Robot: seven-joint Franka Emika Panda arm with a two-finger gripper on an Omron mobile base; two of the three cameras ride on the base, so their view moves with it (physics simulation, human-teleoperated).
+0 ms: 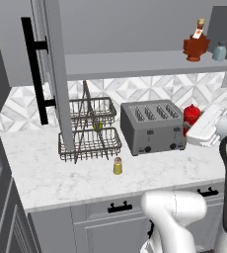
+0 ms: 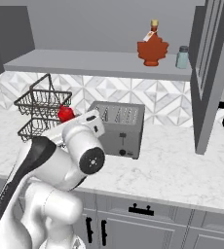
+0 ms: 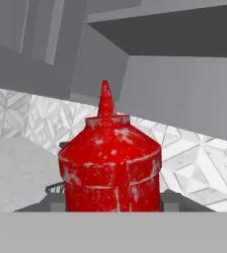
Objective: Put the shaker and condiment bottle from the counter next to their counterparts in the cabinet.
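The red condiment bottle (image 3: 110,163) stands upright between my fingertips (image 3: 172,200), which press against both of its sides; my gripper (image 3: 114,201) is shut on it. In the left base view this bottle (image 1: 191,114) (image 2: 65,114) sits at my hand, just right of the toaster. The yellowish-green shaker (image 1: 117,166) stands alone on the marble counter (image 1: 61,178), in front of the wire rack. Up on the cabinet shelf (image 1: 135,64) are the dark-red leaf-shaped bottle (image 1: 195,47) (image 2: 153,48) and, beside it, the pale blue-grey shaker (image 1: 220,51) (image 2: 182,57).
A grey toaster (image 1: 152,127) (image 2: 119,126) sits mid-counter. A two-tier wire rack (image 1: 91,133) (image 2: 41,109) stands to its left. The open cabinet door (image 1: 56,74) with its black bar handle (image 1: 34,69) hangs left of the shelf; another door (image 2: 209,73) hangs at the right.
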